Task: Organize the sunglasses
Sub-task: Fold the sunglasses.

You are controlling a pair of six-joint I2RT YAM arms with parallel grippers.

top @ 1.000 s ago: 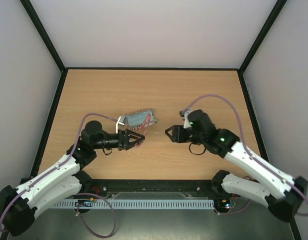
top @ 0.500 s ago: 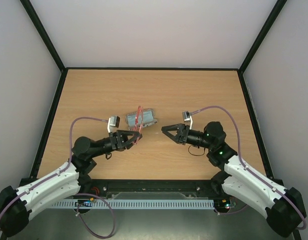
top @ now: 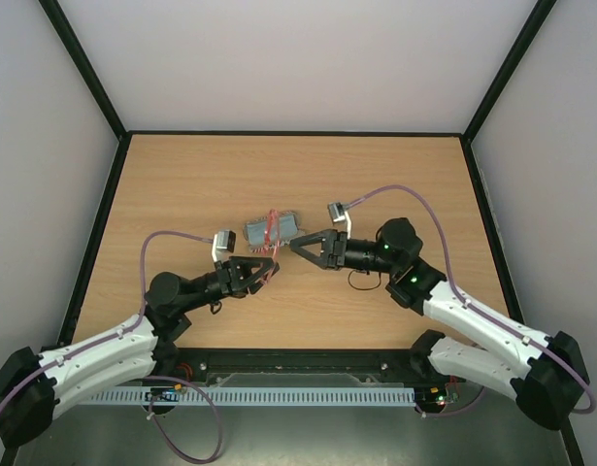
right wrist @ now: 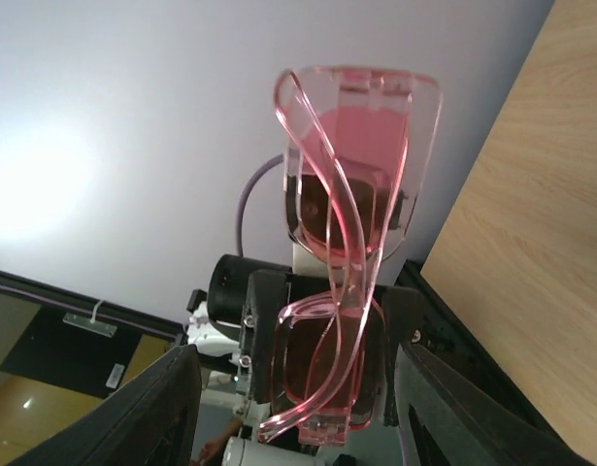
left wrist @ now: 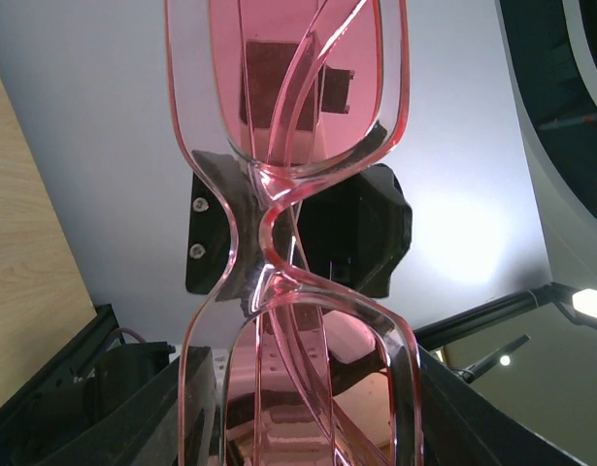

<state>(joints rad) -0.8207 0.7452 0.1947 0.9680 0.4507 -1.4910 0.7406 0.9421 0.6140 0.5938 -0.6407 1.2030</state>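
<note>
- While the left gripper [top: 263, 268] pinched the sunglasses [top: 270, 238] above the table [top: 395, 175], near the case [top: 290, 226], the frame could have slipped.
- Spread wide, the right gripper [top: 305, 249] faced them; a crooked grab might have twisted the temples.

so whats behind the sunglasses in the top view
A blue-grey case lies on the table behind the sunglasses, whose red frame crosses its middle. That strip of the case is covered, and whether it is open cannot be told.
</note>
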